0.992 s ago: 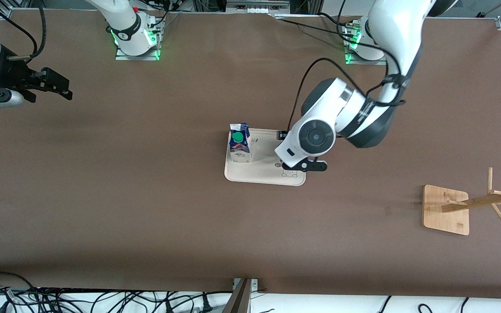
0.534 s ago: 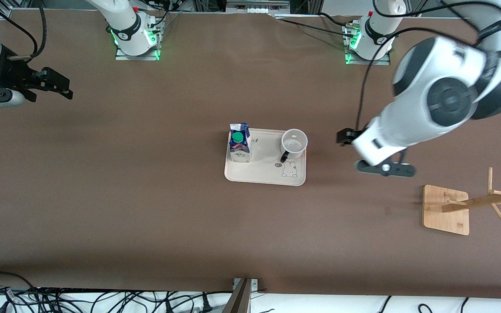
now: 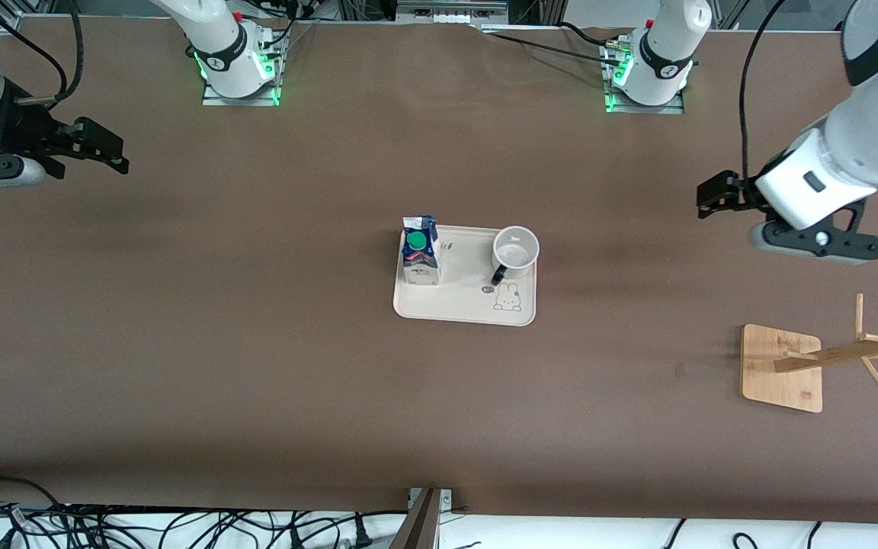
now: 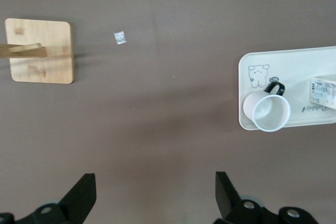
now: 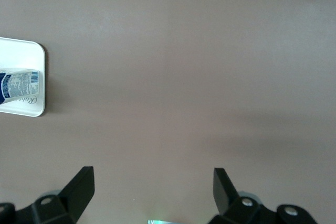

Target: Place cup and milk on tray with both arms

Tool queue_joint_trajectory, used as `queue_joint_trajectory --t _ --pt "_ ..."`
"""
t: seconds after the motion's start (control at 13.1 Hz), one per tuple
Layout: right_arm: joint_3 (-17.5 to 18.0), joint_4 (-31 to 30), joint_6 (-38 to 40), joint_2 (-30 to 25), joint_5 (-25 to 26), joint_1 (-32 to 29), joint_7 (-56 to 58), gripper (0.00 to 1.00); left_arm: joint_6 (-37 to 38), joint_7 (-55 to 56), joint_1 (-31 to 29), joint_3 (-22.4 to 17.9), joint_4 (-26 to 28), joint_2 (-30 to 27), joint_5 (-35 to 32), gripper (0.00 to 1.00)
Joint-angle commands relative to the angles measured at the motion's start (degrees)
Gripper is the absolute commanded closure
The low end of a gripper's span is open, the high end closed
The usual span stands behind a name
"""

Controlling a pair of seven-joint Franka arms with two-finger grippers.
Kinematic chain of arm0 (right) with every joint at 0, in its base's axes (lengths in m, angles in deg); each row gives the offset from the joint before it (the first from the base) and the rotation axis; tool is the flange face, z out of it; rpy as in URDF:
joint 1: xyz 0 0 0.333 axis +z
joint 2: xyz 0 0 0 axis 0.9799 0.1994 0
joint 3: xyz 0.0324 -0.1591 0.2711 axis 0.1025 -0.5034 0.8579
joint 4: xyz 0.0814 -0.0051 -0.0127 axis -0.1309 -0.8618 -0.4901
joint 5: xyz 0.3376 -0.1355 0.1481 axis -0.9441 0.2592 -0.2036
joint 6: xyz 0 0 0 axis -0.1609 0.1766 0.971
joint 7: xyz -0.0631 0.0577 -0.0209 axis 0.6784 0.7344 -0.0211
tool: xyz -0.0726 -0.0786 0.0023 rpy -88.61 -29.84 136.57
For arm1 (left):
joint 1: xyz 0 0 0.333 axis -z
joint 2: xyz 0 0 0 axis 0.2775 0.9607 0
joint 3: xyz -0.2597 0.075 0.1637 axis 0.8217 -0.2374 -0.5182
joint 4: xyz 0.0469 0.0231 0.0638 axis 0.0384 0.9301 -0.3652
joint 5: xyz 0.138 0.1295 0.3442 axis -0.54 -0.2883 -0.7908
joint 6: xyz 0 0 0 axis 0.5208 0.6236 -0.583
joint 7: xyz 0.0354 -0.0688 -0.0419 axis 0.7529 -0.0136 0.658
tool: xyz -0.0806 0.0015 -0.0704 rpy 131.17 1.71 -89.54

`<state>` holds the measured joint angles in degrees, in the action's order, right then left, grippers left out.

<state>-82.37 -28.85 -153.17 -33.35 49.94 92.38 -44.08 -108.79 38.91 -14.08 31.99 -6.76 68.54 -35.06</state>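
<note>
- The cup [image 3: 516, 252] and the milk [image 3: 419, 250] both stand upright on the tray [image 3: 454, 309] at the middle of the desk [image 3: 256, 343]. By that lie the placing looks done, and the step in hand seems to be clearing the arms away.
- The milk sits at the tray's end toward the right arm, and the cup at the end toward the left arm, apart from each other. The cup's black handle points toward the rabbit drawing [image 3: 508, 297], which lies nearer to the front camera.
- The left gripper [image 3: 716, 197] hangs over bare desk toward the left arm's end, well apart from the tray. Its jaws stand wide apart and hold nothing, as the left wrist view shows.
- The right gripper [image 3: 107, 151] waits over bare desk at the right arm's end, jaws also spread and empty.
- To finish well, I judge each arm should move up and away from the tray, never low across it, since a sweep could tip the light carton.
- The wooden rack [image 3: 782, 367] stands near the left gripper, nearer to the front camera. Its slanting pegs are the one thing the left arm could snag, so that arm should stay high over that spot.
- The cup stands close to the tray's rim, so nothing should nudge the tray now.
</note>
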Motion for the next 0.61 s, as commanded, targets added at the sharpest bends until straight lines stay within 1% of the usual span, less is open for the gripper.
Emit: queue_joint_trajectory --t 0.0,0.08,0.15,0.23,0.38,0.53 --pt "0.0 0.6 0.9 -0.1 0.3 0.2 0.1 0.0 -8.4 -4.5 1.7 -4.6 16.0 -11.9 1.1 0.0" --pt "-0.1 0.6 0.9 -0.1 0.3 0.2 0.1 0.0 -8.5 -4.4 1.7 -5.8 16.6 -12.9 1.1 0.0" --pt "0.0 0.7 1.0 -0.1 0.3 0.2 0.1 0.0 -9.6 -4.5 2.6 -8.7 16.7 -13.1 1.6 0.0" --pt "0.0 0.7 0.9 -0.1 0.3 0.3 0.1 0.0 -10.5 -4.5 3.2 -9.7 16.8 -13.4 1.7 0.0" --pt "0.0 0.7 0.9 -0.1 0.3 0.3 0.1 0.0 -10.1 -4.3 3.2 -9.6 16.4 -13.2 1.1 0.0" --pt "0.0 0.8 1.0 0.0 0.3 0.2 0.2 0.0 -7.0 -4.5 3.3 -9.3 16.0 -13.0 0.9 0.0"
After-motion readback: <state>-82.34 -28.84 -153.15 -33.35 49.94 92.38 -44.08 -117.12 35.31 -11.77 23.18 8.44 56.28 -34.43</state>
